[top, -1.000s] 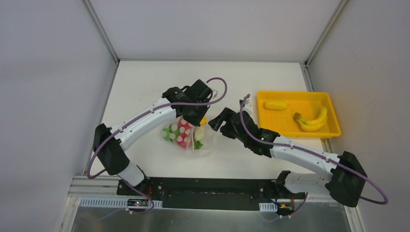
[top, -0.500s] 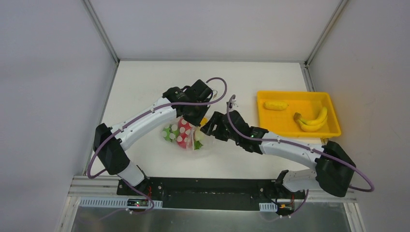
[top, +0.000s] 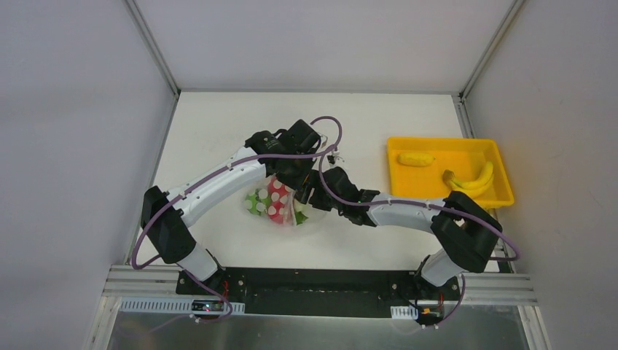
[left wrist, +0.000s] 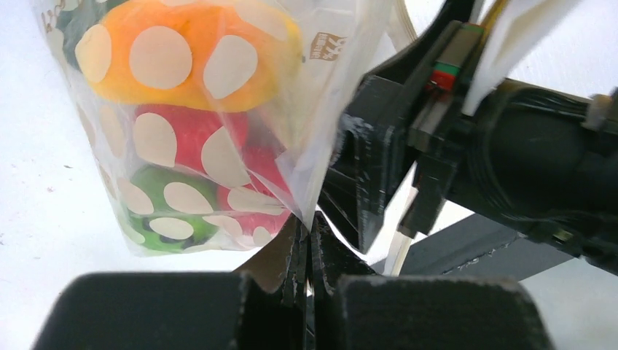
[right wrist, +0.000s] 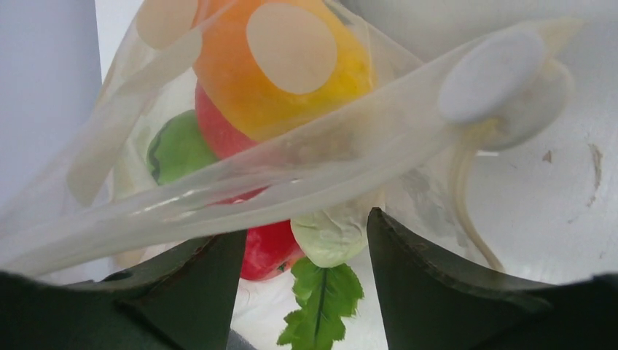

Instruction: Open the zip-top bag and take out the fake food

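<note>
Removal is seemingly beginning: left gripper [left wrist: 310, 248] is pinching tightly the zip-top bag [left wrist: 218, 146] at the middle of the table [top: 218, 124], while right gripper [right wrist: 302, 233] is hovering open-jawed and empty at its rim, needing next to grasp fake food [right wrist: 284, 65].

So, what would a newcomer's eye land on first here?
The dotted zip-top bag mid-table, bulging with bright fake food, both arms meeting over it. The left gripper has its fingers shut on the film; the right gripper, fingers open, noses its edge. Off right, a yellow tray holds bananas.
</note>
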You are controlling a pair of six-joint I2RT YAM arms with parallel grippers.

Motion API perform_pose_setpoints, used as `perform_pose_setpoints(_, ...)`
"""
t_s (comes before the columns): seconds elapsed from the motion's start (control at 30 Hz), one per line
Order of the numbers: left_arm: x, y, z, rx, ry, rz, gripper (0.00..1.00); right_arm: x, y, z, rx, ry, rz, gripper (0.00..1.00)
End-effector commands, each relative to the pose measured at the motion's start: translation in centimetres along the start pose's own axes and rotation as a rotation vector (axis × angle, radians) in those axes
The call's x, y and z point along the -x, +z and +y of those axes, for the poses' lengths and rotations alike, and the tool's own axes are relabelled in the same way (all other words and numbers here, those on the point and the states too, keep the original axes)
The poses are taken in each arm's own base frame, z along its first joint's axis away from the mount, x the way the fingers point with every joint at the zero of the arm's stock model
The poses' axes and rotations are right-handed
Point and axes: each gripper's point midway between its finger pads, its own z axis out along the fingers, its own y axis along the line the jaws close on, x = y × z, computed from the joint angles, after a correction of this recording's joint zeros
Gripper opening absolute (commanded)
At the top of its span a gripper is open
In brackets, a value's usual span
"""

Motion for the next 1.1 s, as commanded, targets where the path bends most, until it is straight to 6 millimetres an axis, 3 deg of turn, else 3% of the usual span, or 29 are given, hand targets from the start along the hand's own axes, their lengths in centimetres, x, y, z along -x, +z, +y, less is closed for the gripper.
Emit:
perform_pose_setpoints(0.0,1.1,-2.0,-1.2,-0.092,-0.004,-0.063,0.00,1.5,1.5,1.5,0.048,-0.042,-0.045,0.64)
perform_pose_setpoints(0.13,1.2,-2.4,-2.1,-0.146,-0.005,-0.078,0.00,1.3,2.7,0.4,0.028,-0.045,-0.053,0.64)
perform_pose_setpoints(0.47,1.2,-2.3,-1.4,-0.112,0.000,-0.083,0.00,-0.6,4.4,0.0,0.056,-0.099,0.018,0.64)
perform_pose_setpoints(0.63,1.1,-1.9,0.2,-0.012,0.005,-0.063,0.00,-0.8,2.7,0.2,0.068,-0.125,0.044,0.50)
perform_pose_setpoints(0.83,1.0,-1.7,0.5,0.006,0.006,-0.055,0.00,0.4,-0.4,1.1,0.053,-0.168,0.053,0.35)
perform_pose_setpoints(1.07,0.9,-1.5,0.7,0.016,0.015,-0.045,0.00,1.8,-3.6,2.1,0.045,-0.148,0.086,0.31)
